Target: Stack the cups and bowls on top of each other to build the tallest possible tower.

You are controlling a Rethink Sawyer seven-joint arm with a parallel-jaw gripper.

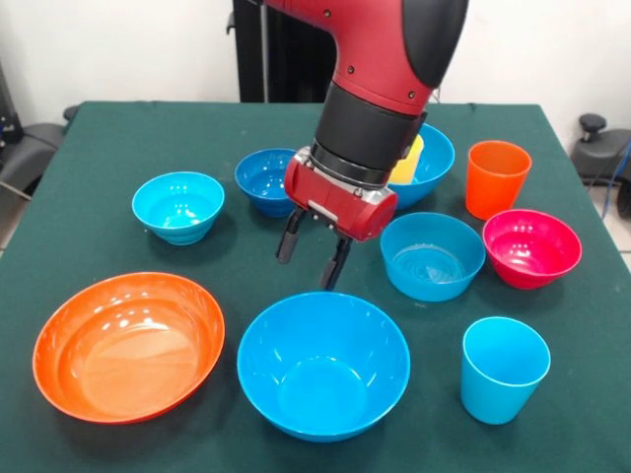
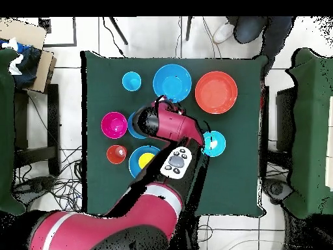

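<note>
Ten glossy plastic vessels are shown standing apart on the table, save for one lodged in another. The gripper (image 1: 314,254) is held well above the cloth with its two dark fingers (image 1: 289,236) spread and nothing between them.

Directly below the tips, toward the camera in the front view, a large blue bowl (image 1: 323,365) is seen. Just beside the gripper on the picture's right a medium light blue bowl (image 1: 432,255) stands, with a magenta-red bowl (image 1: 531,247) and an orange cup (image 1: 496,177) beyond it. A light blue cup (image 1: 503,369) is placed at the lower right. Behind the wrist a second large blue bowl (image 1: 431,163) is partly hidden; a yellow cup (image 1: 407,163) is lodged in it. To the picture's left a small dark blue bowl (image 1: 266,180) and a cyan bowl (image 1: 178,206) are found, and the wide shallow orange bowl (image 1: 128,345) lies at lower left.

All pieces are judged light, stiff and slippery, with thin rims. A hold is best taken across one wall at the rim, one finger inside and one outside; the smooth taper may let a piece slide out.

The table (image 1: 118,138) is covered by dark green cloth, which should damp sliding. In the overhead view a pale tiled floor, cables and a person's legs (image 2: 260,26) at the far edge are visible.
</note>
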